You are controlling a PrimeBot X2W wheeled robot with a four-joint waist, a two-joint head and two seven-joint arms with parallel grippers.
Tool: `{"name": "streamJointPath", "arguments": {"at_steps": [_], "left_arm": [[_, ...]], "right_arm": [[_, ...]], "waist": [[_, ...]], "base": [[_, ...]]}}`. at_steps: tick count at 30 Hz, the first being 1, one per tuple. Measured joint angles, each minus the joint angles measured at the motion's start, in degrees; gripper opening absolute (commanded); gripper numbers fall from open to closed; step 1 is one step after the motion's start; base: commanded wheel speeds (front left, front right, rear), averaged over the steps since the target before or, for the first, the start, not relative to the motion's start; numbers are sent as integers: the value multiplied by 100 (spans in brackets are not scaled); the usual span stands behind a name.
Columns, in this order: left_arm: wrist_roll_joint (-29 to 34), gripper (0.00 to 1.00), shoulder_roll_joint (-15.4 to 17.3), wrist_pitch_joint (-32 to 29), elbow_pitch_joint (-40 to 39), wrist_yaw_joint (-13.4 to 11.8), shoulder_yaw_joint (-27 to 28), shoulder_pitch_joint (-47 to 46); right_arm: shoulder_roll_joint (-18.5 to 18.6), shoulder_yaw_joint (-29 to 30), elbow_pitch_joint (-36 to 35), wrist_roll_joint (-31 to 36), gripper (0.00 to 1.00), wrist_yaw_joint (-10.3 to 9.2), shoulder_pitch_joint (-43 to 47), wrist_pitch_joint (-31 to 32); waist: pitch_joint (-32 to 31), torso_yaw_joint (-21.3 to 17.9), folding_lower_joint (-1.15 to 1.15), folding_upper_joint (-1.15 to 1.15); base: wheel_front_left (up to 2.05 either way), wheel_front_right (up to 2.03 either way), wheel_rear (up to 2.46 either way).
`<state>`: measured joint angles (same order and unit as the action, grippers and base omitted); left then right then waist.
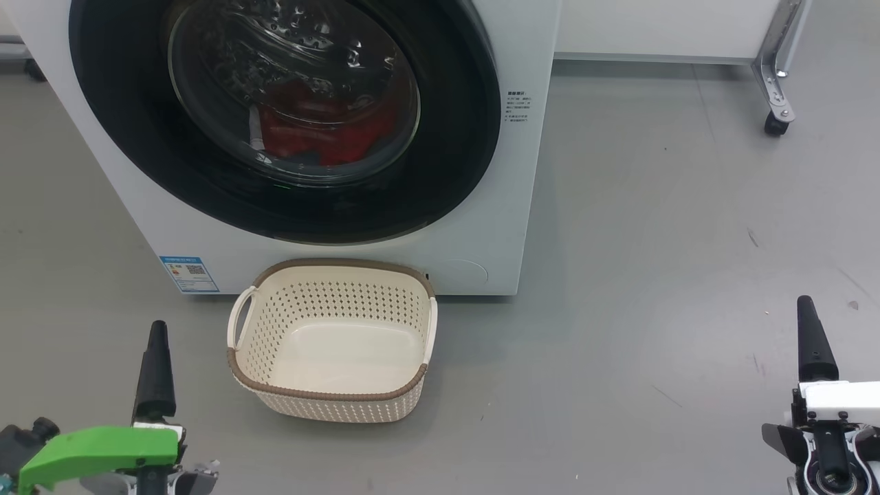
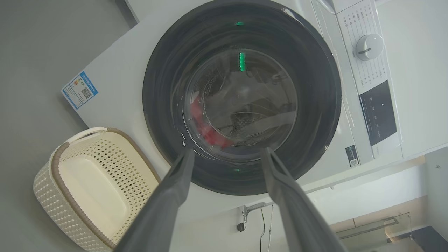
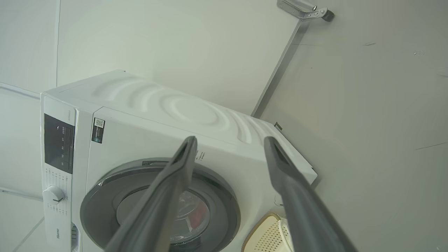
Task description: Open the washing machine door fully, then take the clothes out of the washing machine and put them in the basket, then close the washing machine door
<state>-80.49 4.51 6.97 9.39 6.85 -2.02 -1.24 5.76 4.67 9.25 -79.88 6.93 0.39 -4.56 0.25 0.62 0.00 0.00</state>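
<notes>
The washing machine [image 1: 512, 206] stands ahead with its round black door [image 1: 117, 130] shut. Through the door's glass window the red clothes [image 1: 309, 130] lie low in the drum. The cream basket [image 1: 330, 397] sits on the floor against the machine's front, under the door, with nothing in it. My left gripper [image 2: 227, 149] is open and points at the door [image 2: 315, 105] from a distance, nothing between its fingers. One dark left finger [image 1: 157, 357] rises left of the basket. My right gripper [image 3: 231, 138] is open, far right, its finger [image 1: 815, 340] upright.
A blue label [image 1: 189, 273] marks the machine's lower left corner. The control panel and knob [image 2: 367, 47] sit at the machine's top. A metal leg on a caster [image 1: 777, 103] stands at the back right. Grey floor [image 1: 653, 289] stretches right of the machine.
</notes>
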Motion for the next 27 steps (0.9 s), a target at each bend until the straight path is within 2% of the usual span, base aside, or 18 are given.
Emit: {"name": "streamJointPath", "arguments": {"at_steps": [13, 27], "left_arm": [[1482, 100, -30, 127, -272, -97, -257, -1], [3336, 100, -55, 277, -350, -360, -768, 1]], "right_arm": [[178, -73, -189, 1006, 100, -64, 18, -183], [408, -346, -332, 2293, 100, -302, 126, -389]], "waist": [[-3, 3, 0, 0], [9, -6, 0, 0]], "base": [[0, 0, 0], [0, 0, 0]]}}
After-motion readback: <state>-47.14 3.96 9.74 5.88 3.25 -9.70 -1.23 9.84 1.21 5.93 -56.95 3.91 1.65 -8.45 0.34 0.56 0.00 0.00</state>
